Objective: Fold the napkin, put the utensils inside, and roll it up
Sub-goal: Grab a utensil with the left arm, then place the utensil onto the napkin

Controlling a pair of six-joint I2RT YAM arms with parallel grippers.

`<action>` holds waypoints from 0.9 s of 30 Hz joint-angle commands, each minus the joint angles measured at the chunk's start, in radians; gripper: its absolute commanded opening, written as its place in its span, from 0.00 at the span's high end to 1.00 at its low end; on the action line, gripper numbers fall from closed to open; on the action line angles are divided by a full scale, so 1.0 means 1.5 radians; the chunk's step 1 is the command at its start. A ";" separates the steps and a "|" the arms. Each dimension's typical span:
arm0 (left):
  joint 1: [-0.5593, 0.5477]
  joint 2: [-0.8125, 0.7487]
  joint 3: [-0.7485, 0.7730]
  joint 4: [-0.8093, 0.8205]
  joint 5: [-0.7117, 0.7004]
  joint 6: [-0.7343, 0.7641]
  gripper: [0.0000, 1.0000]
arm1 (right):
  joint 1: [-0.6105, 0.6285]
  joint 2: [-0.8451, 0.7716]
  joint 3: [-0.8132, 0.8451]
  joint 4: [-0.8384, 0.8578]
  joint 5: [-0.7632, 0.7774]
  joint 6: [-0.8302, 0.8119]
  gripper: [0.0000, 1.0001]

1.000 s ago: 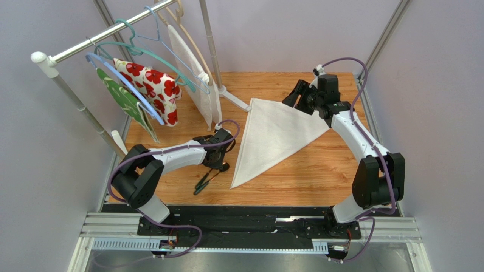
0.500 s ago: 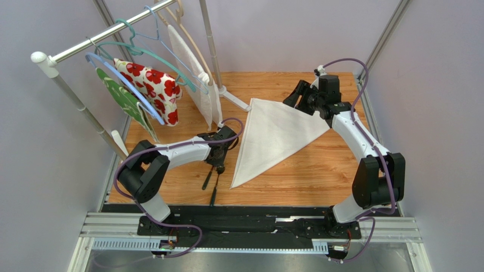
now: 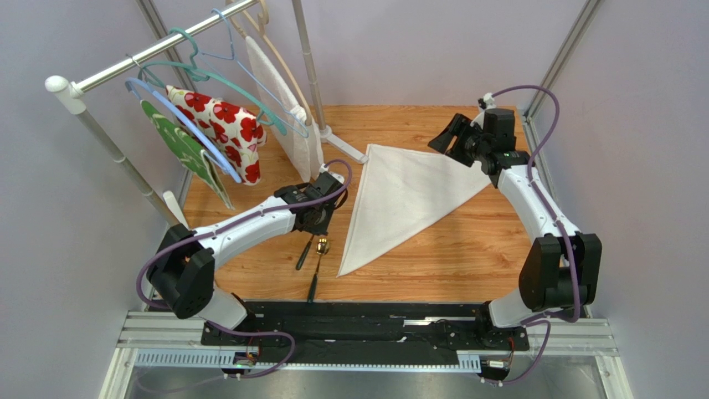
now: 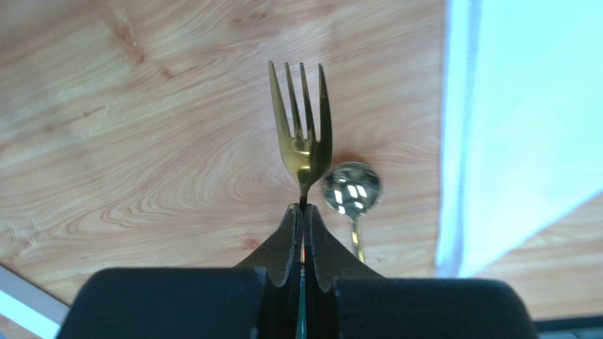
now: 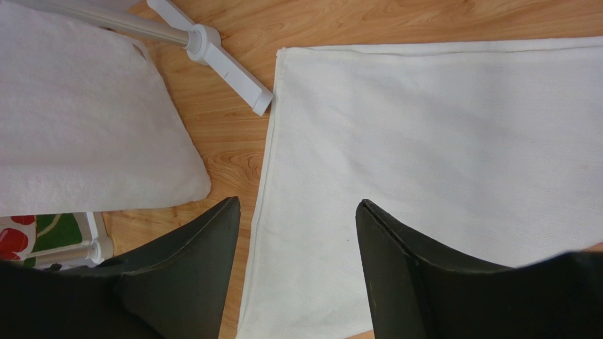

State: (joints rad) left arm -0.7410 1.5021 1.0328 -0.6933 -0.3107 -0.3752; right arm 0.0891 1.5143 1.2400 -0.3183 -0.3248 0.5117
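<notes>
While my left end effector [image 4: 303,219] pinches the fork [image 4: 303,134] by its neck, tines forward, the napkin [image 3: 408,195] lies just to its right; my right end effector [image 5: 297,205] hangs partly open.

Bright, even light from overhead throws only soft shadows on the wooden table [image 3: 466,249], though in the left wrist view the napkin [image 4: 524,127] burns out bluish-white, the fork [image 4: 301,134] and spoon [image 4: 352,188] glint, and the left gripper [image 4: 303,210] blurs near the lens.

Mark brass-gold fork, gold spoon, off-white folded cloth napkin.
Brass-gold fork [image 4: 303,150]: left wrist view, head below tines.
Gold spoon [image 4: 351,189]: left wrist view, bowl.
Off-white folded cloth napkin [image 3: 408,195]: top external view, middle of cloth.
</notes>
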 commanded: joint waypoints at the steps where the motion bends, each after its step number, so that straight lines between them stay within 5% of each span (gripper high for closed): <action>1: -0.059 -0.019 0.095 -0.038 0.039 0.012 1.00 | -0.048 -0.055 -0.011 0.002 -0.016 -0.005 0.35; 5: -0.111 0.046 0.200 -0.002 0.076 0.035 1.00 | -0.096 -0.085 -0.017 -0.020 -0.025 -0.013 0.35; 12: -0.138 0.323 0.506 0.051 0.193 0.152 1.00 | -0.135 -0.151 -0.032 -0.068 -0.032 -0.040 0.35; 18: -0.141 0.513 0.712 0.029 0.194 0.249 1.00 | -0.157 -0.195 -0.059 -0.081 -0.038 -0.050 0.35; 27: -0.140 0.612 0.790 0.040 0.202 0.353 1.00 | -0.171 -0.190 -0.061 -0.081 -0.061 -0.047 0.35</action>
State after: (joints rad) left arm -0.9493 2.4187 2.1437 -0.6502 -0.0242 0.0570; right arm -0.1608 1.2373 1.1561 -0.4477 -0.3817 0.4541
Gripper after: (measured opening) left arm 0.008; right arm 0.652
